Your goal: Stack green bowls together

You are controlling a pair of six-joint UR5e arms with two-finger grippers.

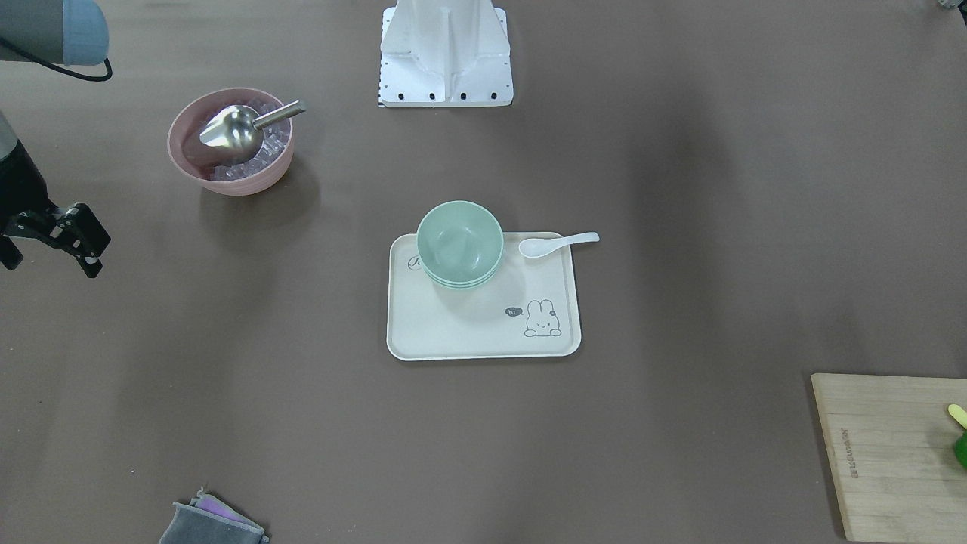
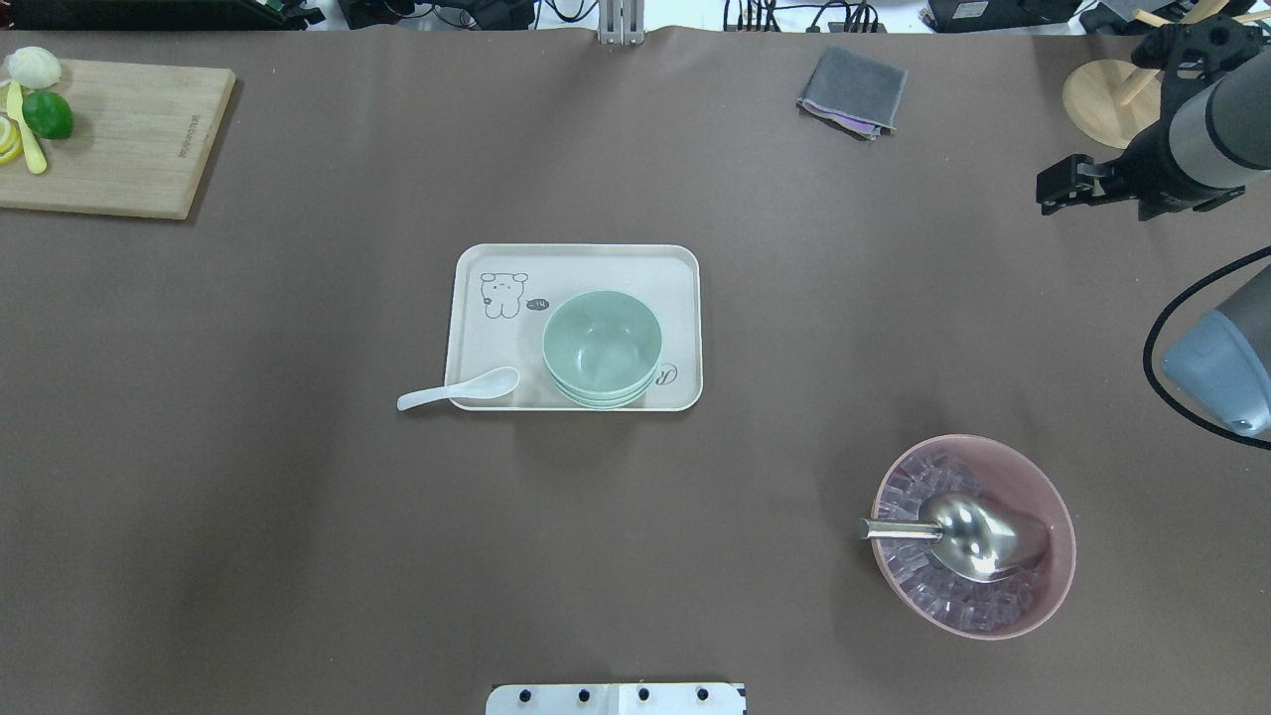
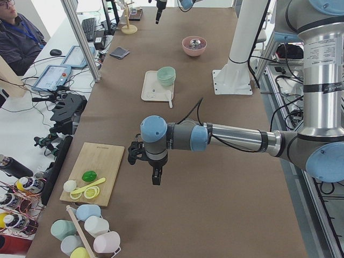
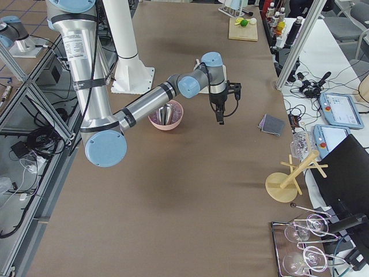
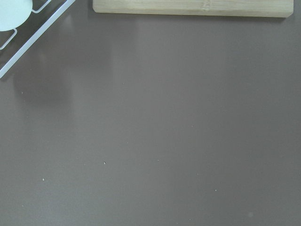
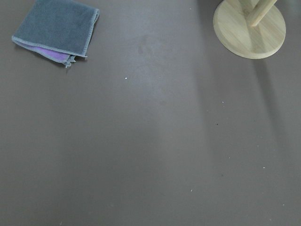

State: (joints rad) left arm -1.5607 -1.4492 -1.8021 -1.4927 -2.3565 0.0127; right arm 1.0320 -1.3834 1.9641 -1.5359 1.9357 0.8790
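Note:
The green bowls (image 1: 459, 242) sit nested in one stack on the cream tray (image 1: 468, 329), at its corner nearest the robot base. The stack also shows in the overhead view (image 2: 602, 346) and the exterior left view (image 3: 166, 75). My right gripper (image 1: 92, 264) hangs over bare table far from the tray and is open and empty. It also shows in the overhead view (image 2: 1045, 194). My left gripper (image 3: 156, 180) shows only in the exterior left view, above bare table near the cutting board. I cannot tell whether it is open or shut.
A pink bowl (image 2: 973, 536) with ice and a metal scoop stands on the robot's right. A white spoon (image 2: 459, 389) lies on the tray's edge. A cutting board (image 2: 109, 139) with fruit, a grey cloth (image 2: 852, 91) and a wooden stand (image 2: 1102, 99) are at the far side.

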